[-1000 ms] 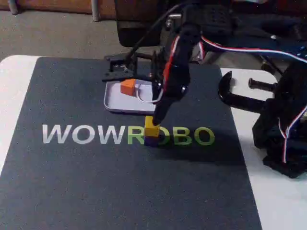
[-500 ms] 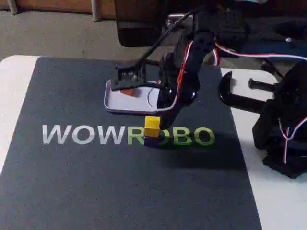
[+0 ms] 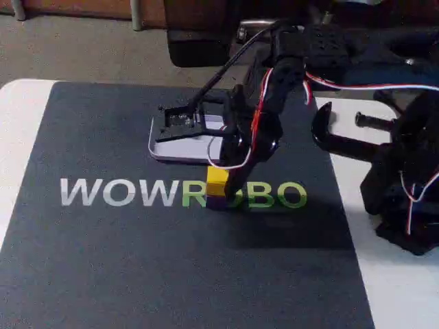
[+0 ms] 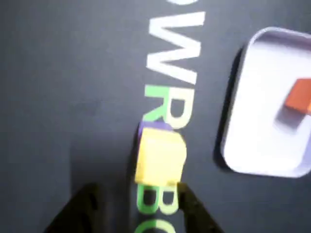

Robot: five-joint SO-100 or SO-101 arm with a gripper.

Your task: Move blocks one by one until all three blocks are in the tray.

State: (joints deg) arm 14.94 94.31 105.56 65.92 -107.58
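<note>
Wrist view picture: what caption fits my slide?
Open gripper nears yellow block stacked on purple block; orange block in tray.

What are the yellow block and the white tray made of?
The yellow block looks like plastic or painted wood: solid flat colour, sharp square edges, a dull finish. The blur leaves it open. The tray looks like smooth moulded plastic or enamelled metal: pale, with rounded corners, a thin raised rim and a soft sheen. I can't tell which.

Black arm point(image 3: 274, 89); red, white and blue cables; dark hand point(image 4: 136, 204).
</note>
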